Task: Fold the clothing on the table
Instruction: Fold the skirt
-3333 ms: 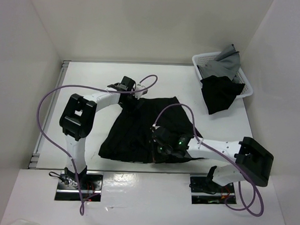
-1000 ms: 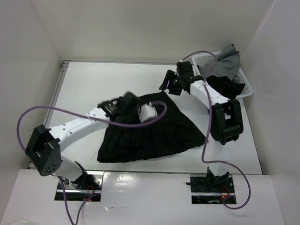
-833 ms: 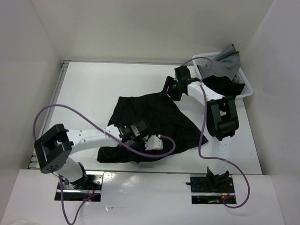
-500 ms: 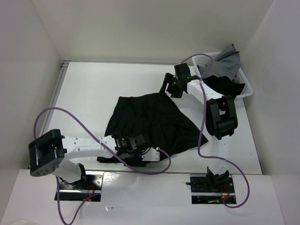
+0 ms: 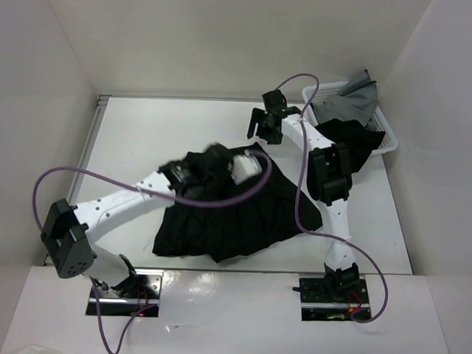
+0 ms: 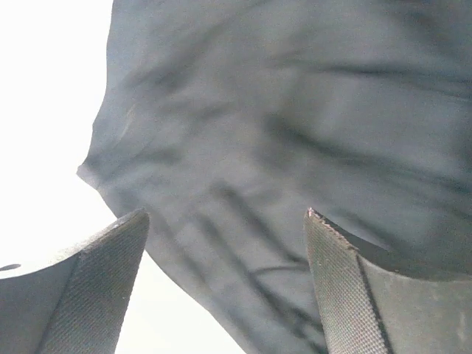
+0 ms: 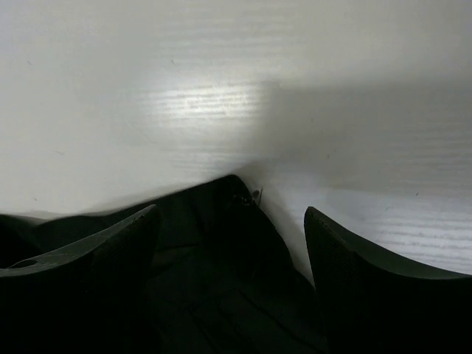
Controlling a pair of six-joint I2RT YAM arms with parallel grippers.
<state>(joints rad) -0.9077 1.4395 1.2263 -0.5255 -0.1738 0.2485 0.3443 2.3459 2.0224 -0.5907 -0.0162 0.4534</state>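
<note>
The clothing, a black pleated skirt, lies spread in the middle of the white table. My left gripper hovers over the skirt's far left part, blurred. In the left wrist view its fingers stand wide apart above dark pleated fabric, with the left gripper open and the bare table to the left. My right gripper is open at the skirt's far corner. The right wrist view shows that corner between the parted fingers of the right gripper, untouched.
A white basket stands at the back right with a grey cloth in it and another black garment hanging over its front. White walls close in the table on three sides. Purple cables loop from both arms.
My left gripper has risen higher above the skirt. The right gripper has moved across the skirt to the far corner. Both have opened wider.
</note>
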